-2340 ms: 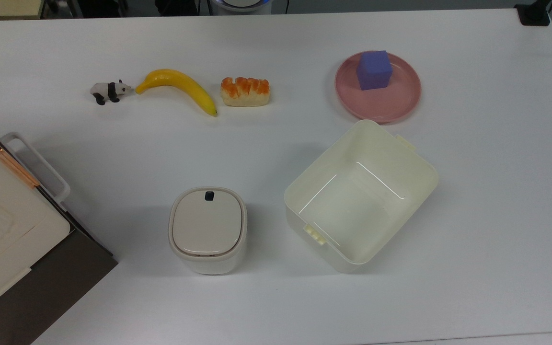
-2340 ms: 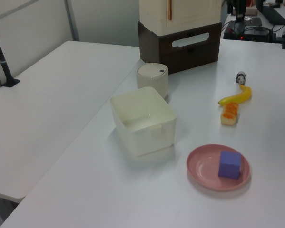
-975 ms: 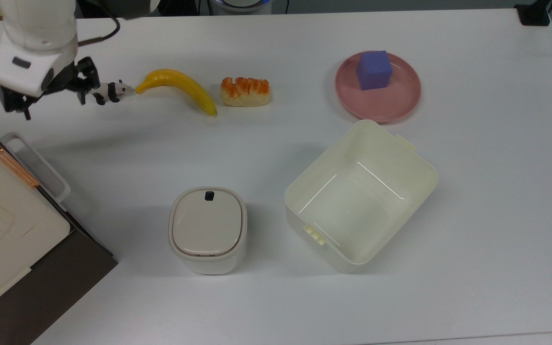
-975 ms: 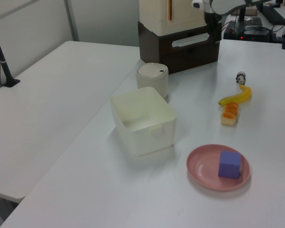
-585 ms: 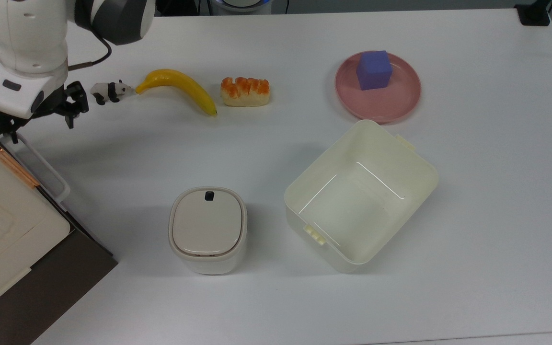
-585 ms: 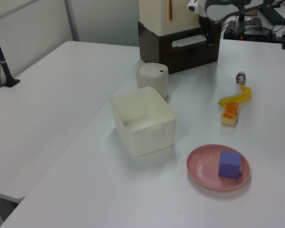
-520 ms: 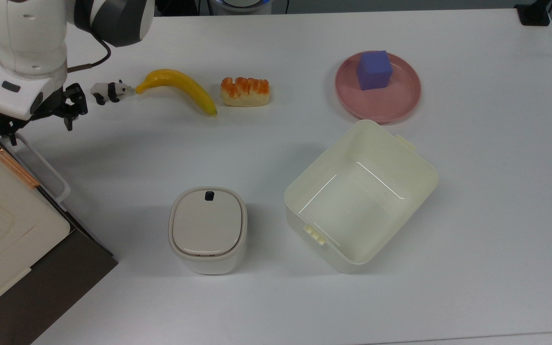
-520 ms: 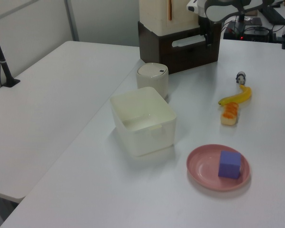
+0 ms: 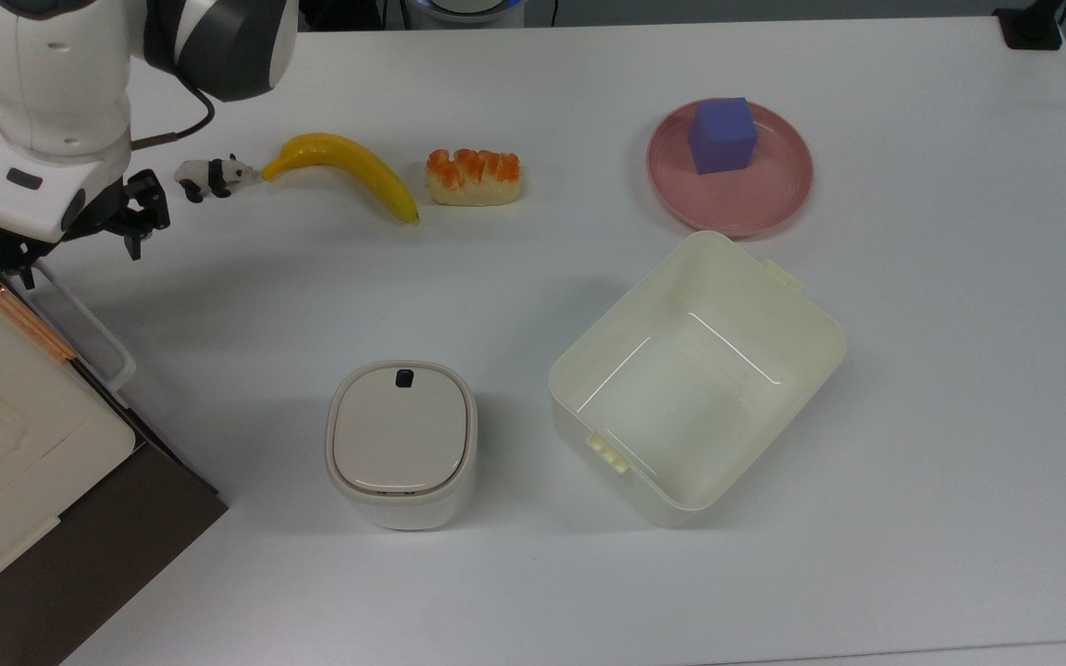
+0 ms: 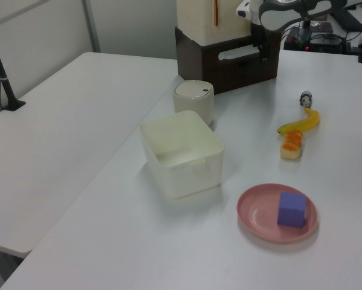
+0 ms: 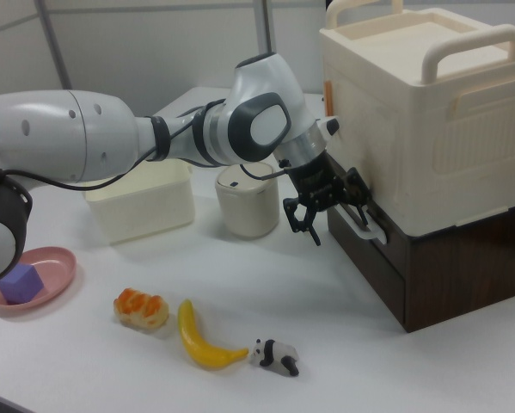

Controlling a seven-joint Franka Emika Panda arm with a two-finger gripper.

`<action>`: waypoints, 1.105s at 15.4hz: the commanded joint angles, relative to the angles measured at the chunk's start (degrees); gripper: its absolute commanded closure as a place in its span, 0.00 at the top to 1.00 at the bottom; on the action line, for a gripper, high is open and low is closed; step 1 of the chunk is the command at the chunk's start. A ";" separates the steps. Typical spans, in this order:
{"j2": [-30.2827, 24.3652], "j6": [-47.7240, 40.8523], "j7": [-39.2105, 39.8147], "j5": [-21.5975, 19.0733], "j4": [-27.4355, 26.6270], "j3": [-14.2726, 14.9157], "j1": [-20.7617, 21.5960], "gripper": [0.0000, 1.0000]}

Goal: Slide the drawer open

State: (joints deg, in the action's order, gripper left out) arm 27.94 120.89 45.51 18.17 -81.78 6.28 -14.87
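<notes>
At the top view's left edge I see my gripper (image 9: 70, 236) with its two black fingers (image 9: 138, 215) spread apart, one on each side of the far end of the white rectangular loop handle (image 9: 80, 319). I cannot tell if a finger touches the handle. The handle belongs to the wooden drawer with the dark brown front panel (image 9: 140, 421), which sits under the cream appliance with a copper bar (image 9: 6, 407). On the white table (image 9: 533, 592) lie a small black-and-white panda figure (image 9: 211, 175), a yellow banana (image 9: 345, 168), an orange-topped bread roll (image 9: 474, 176), a pink round plate (image 9: 774, 208) carrying a purple cube (image 9: 724, 135), a cream open plastic bin (image 9: 695, 375) and a cream small lidded container (image 9: 401, 442).

From the left view, the drawer (image 10: 241, 63) is at the far end of the table, its front flush with the dark brown cabinet, so it looks closed. The gripper (image 10: 262, 48) hangs at the right end of the handle (image 10: 241, 52). The lidded container (image 10: 194, 99) stands near the drawer front, and the bin (image 10: 182, 154) is just beside the container.

From the right view, the white arm (image 11: 154, 133) reaches from the right view's left to the drawer (image 11: 373, 258). The gripper (image 11: 339, 211) has its jaws open around the handle (image 11: 362, 222). The panda (image 11: 276, 354), banana (image 11: 204, 337) and roll (image 11: 141, 310) lie in a row in the foreground, and the plate (image 11: 42, 280) with the cube (image 11: 21, 282) is at the right view's left.
</notes>
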 commanded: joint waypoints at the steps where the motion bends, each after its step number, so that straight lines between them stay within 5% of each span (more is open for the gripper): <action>1: 0.80 1.02 0.90 2.05 -0.57 0.05 -0.42 1.00; 17: -4.46 -4.16 -5.69 2.05 -5.58 -7.41 -0.24 1.00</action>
State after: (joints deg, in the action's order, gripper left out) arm 27.89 119.83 42.30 19.32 -83.07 1.41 -14.90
